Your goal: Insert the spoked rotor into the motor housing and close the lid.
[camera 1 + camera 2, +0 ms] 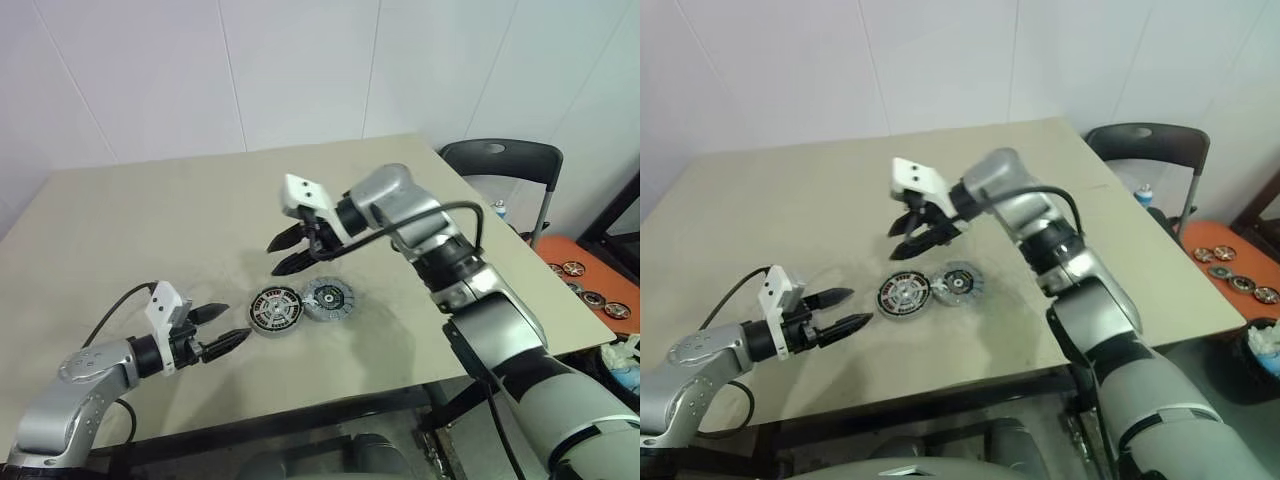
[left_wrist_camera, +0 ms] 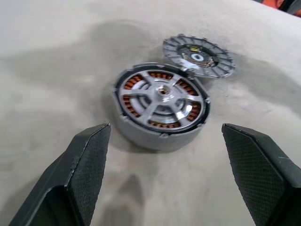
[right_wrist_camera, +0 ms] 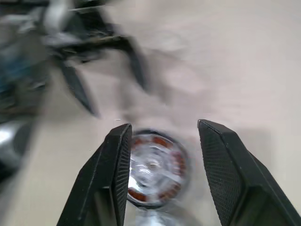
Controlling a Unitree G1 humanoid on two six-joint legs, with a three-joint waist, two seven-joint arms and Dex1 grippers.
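Note:
The motor housing (image 1: pixel 275 310) lies on the table, its copper windings showing between pale spokes. A dark-rimmed spoked rotor (image 2: pixel 160 96) sits in it. Touching its right side, the silver-grey ribbed lid (image 1: pixel 328 298) lies flat with its dark centre up. My left gripper (image 1: pixel 215 335) hovers open just left of the housing and points at it, nothing between its fingers. My right gripper (image 1: pixel 288 252) hangs open and empty above the housing, which appears between its fingers (image 3: pixel 117 165) in the right wrist view.
The tan table (image 1: pixel 150 220) has its front edge close to my left arm. A black chair (image 1: pixel 500 160) stands past the right corner. Beside it is an orange tray (image 1: pixel 585 285) with several round parts.

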